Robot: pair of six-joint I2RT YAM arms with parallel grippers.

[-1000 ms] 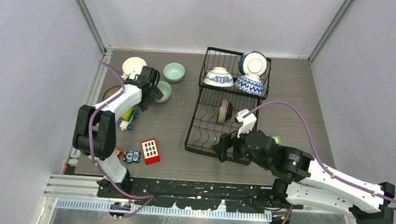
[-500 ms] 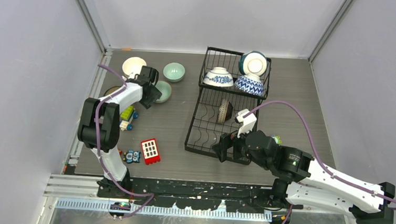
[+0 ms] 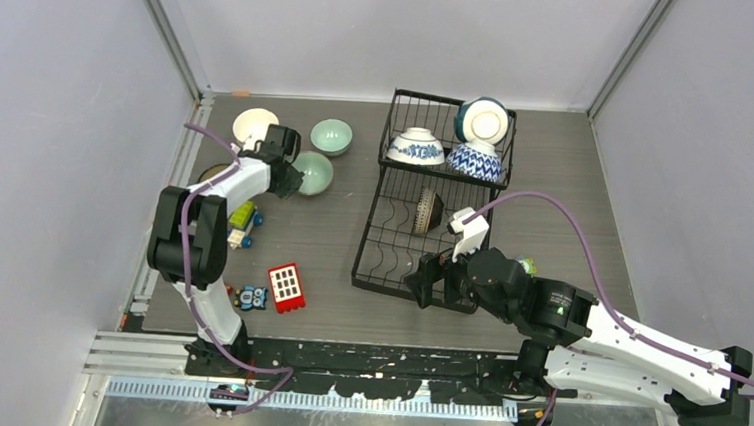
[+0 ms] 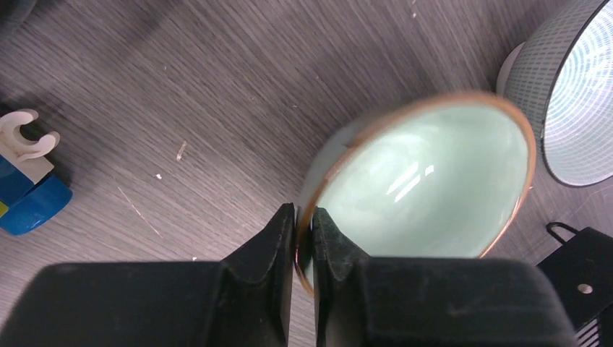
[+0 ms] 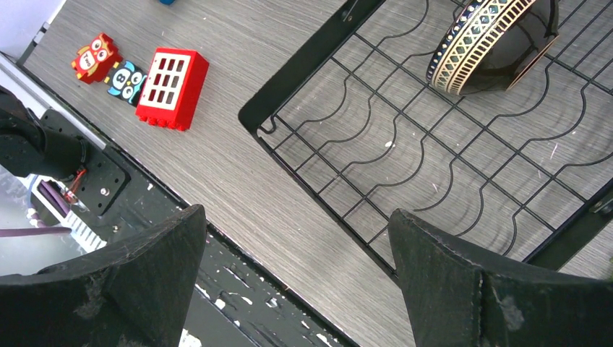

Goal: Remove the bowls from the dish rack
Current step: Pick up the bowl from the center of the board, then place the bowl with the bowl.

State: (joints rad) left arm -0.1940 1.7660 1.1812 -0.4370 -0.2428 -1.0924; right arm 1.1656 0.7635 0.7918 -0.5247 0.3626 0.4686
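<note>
My left gripper is shut on the near rim of a pale green bowl, one finger inside and one outside. From above, that bowl sits on the table left of the dish rack, with my left gripper at its left edge. The upper basket holds a white-and-blue bowl, a blue patterned bowl and a teal-rimmed bowl. A dark patterned bowl stands on edge in the lower tier. My right gripper hangs open and empty over the rack's front edge.
A cream bowl, a second green bowl and a brown bowl stand on the table at the back left. A red block, owl blocks and a toy car lie near the left arm.
My left gripper's jaws have closed from open onto the pale green bowl's rim. The right arm has not moved.
</note>
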